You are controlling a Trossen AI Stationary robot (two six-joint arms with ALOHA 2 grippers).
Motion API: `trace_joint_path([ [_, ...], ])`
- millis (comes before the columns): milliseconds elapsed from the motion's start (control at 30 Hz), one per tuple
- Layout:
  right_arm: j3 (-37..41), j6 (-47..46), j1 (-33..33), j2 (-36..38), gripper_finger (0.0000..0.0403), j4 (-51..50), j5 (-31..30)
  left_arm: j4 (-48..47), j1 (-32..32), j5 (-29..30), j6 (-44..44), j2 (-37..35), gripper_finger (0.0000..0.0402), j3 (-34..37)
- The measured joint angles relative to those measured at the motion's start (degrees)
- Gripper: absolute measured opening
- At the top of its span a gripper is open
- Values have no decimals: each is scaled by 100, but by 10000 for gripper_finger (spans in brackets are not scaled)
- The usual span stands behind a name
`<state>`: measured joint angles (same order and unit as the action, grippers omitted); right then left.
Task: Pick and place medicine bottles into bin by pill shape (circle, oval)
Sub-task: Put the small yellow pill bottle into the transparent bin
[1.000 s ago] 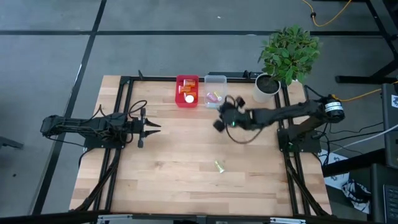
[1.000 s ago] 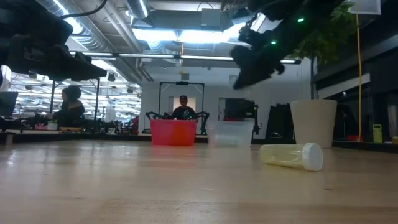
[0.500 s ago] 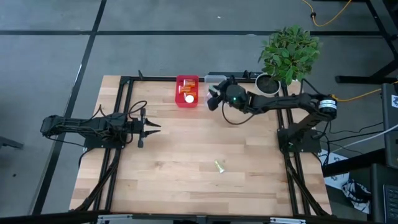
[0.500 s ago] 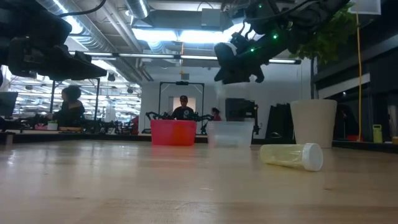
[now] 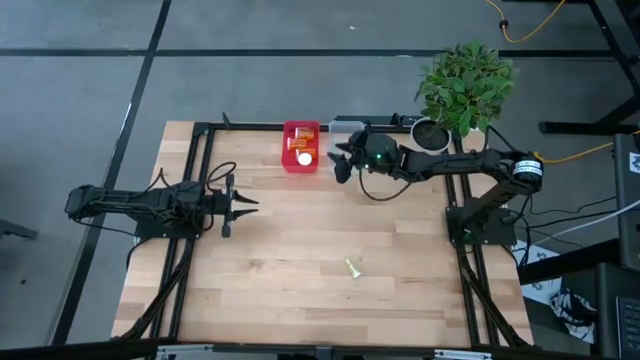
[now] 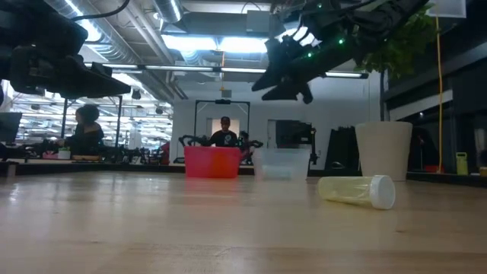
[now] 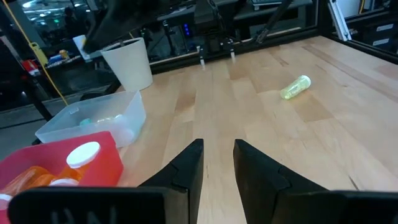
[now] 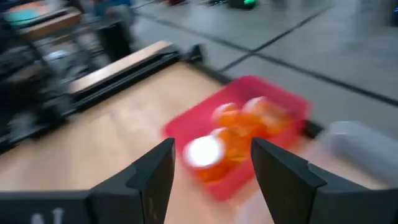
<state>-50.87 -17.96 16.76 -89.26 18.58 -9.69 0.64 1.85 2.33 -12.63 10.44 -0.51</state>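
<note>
A pale yellow vial (image 5: 353,267) lies on its side on the table, right of the middle; it also shows in the low view (image 6: 358,190) and the left wrist view (image 7: 295,87). Orange bottles with white caps (image 8: 239,127) lie in the red bin (image 5: 301,147). Pale vials lie in the clear bin (image 7: 93,118). My right gripper (image 5: 340,162) hangs open and empty above the gap between the two bins at the far edge; it also shows in the low view (image 6: 285,76). My left gripper (image 5: 243,203) is open and empty at the table's left.
A white pot with a green plant (image 5: 430,140) stands at the far right corner, right of the clear bin (image 6: 281,164). Black frame rails run along the table's left, right and far edges. People show in the room beyond the table.
My right gripper has gone from right of the table's middle toward the far edge, and now hangs over the bins. In the last half second it has barely shifted. The yellow vial has stayed where it was.
</note>
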Motion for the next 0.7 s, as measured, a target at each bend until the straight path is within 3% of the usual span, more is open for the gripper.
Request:
trace_joint_path([
  [267, -2, -406, -743, 22, 213, -414, 2308, 0, 0, 0, 1, 0, 82, 0],
  [333, -2, -586, -1051, 22, 213, -732, 2590, 0, 0, 0, 1, 0, 82, 0],
  [500, -2, -1129, -1967, 18, 213, -1563, 2213, 0, 0, -2, 3, 0, 82, 0],
  [700, -2, -2370, -2971, 10, 213, -2481, 761, 0, 1, -2, 8, -1, 82, 0],
])
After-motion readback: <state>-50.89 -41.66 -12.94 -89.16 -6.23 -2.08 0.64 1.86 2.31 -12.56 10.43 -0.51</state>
